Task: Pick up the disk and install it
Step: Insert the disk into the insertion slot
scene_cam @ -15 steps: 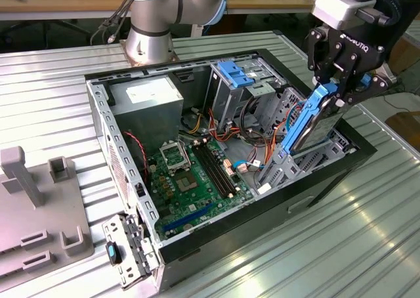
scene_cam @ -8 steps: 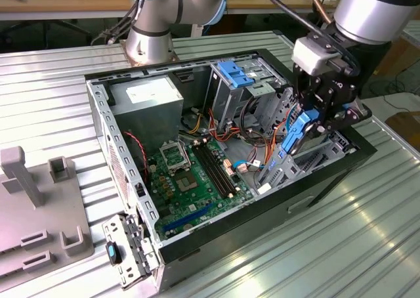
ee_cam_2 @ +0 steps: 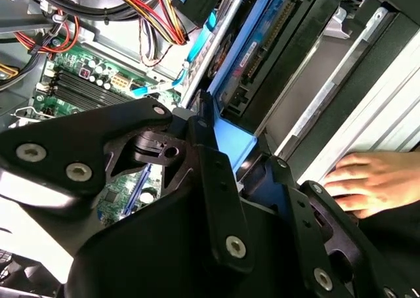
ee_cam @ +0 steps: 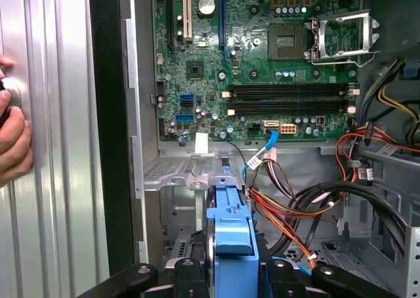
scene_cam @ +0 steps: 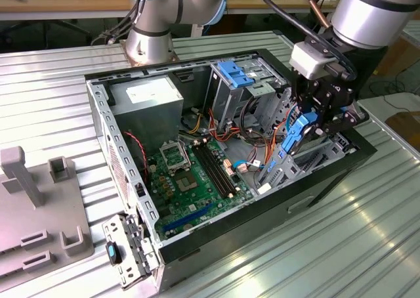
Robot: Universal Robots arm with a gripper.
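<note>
ok, closest in: my gripper (ee_cam: 236, 279) is pinching the disk (ee_cam: 233, 235), 1 finger on each side of it. in both wrist views the blue rail fills the gap between the fingers (ee_cam_2: 220, 180).

in the exterior view the gripper (scene_cam: 315, 119) holds the disk (scene_cam: 296, 135) on edge, tilted, inside the open computer case (scene_cam: 315, 188) at the exterior view's right end. it is low among the metal drive bay (scene_cam: 314, 159). whether it touches the bay i cannot tell.

step in hand, as i judge it: pickup is done and this is the install, with the disk at the bay but not yet seated. seating it calls for the rails kept in line with the bay slot, and clear of the orange and red cables (ee_cam: 295, 206) that lie just beside it.

past the cables, the motherboard (ee_cam: 262, 62) lies flat on the case floor, with 2 black memory slots and the cpu socket bare.

a person's hand (ee_cam_2: 371, 180) rests outside the case wall, well away from my fingers, but there is a risk if i swing that way.

farther off, a pale-blue bracket (scene_cam: 236, 71) sits at the upper bay. the ribbed metal table (scene_cam: 341, 245) lies under it all.
</note>
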